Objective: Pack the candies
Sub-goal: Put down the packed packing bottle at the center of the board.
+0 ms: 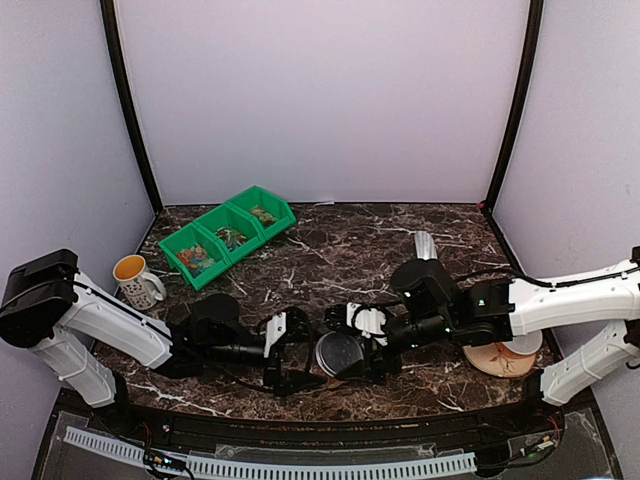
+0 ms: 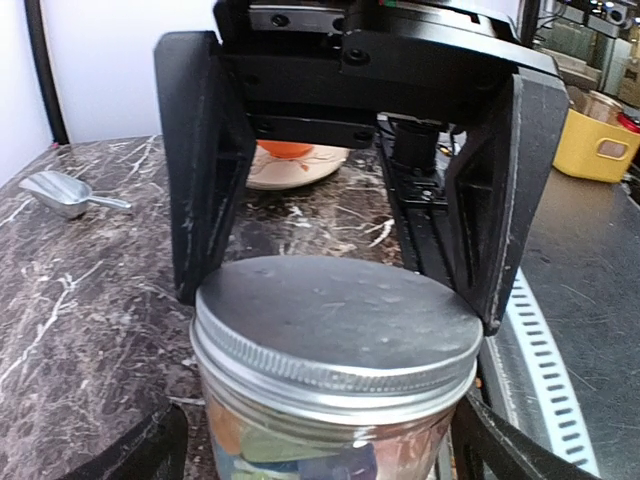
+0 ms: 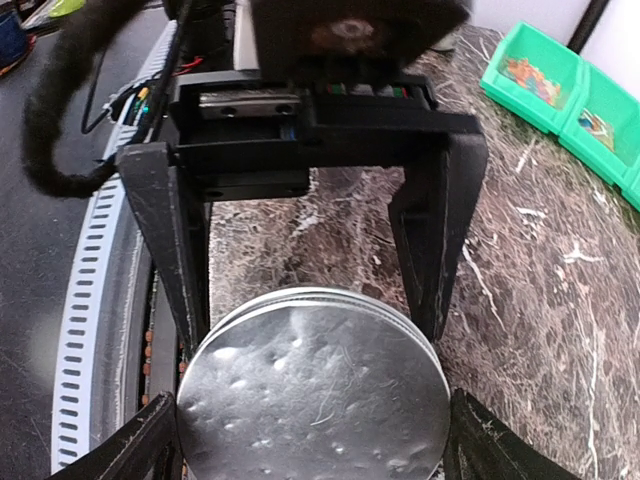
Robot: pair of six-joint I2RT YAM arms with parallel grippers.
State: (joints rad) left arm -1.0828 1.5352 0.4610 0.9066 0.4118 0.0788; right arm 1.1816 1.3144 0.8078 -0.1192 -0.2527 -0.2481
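the jar (image 2: 250, 430) is held in the air above the marble table (image 1: 330, 250) near its front edge, between the two arms, with a metal lid (image 2: 335, 320) seated on it. candies (image 2: 300, 455) in mixed colours show through the glass below the lid. more candies (image 1: 197, 257) lie in the three green bins (image 1: 248, 250) at the far left, well apart from the jar.

the left gripper (image 3: 312, 300) reaches in from the left. its jaws sit open around the jar body on both sides below the lid, not grasping it. the right gripper (image 2: 343, 305) faces it from the other side, its fingers (image 2: 505, 200) flanking the lid rim. they press on the lid and hold the jar.

surroundings: a white mug (image 1: 135, 280) stands just beside the left arm, between it and the bins. a metal scoop (image 1: 425, 245) lies behind the right arm, apart from the jar. a patterned dish (image 1: 495, 358) sits partly under the right forearm, which crosses over it. a yellow container (image 2: 600, 140) stands off the table beyond the right side.

obstruction: the two grippers face each other closely over the jar, and each wrist view is largely filled by the opposite gripper and the lid.
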